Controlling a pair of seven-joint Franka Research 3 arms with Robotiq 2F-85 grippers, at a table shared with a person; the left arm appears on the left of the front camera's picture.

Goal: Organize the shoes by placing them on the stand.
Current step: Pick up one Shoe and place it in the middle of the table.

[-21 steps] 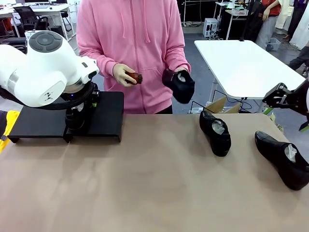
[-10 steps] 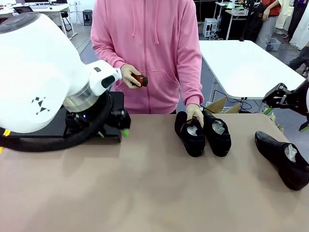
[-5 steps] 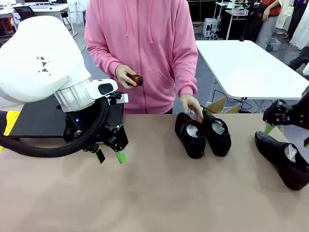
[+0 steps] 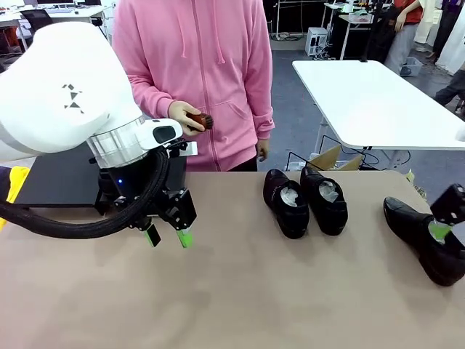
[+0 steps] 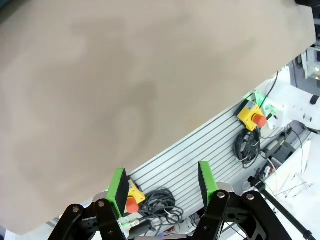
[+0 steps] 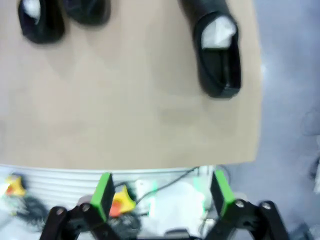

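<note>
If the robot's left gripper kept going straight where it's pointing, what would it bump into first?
Probably the bare table. The left gripper points down at it with jaws open, and its wrist view shows plain tabletop ahead, though depth is hard to judge.

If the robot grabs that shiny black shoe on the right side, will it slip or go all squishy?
The shoe looks glossy, so it may be slippery in the right pincer. White paper stuffs it, so it probably holds its shape rather than flopping. It lies flat on the table, so it seems unlikely to roll.
</note>
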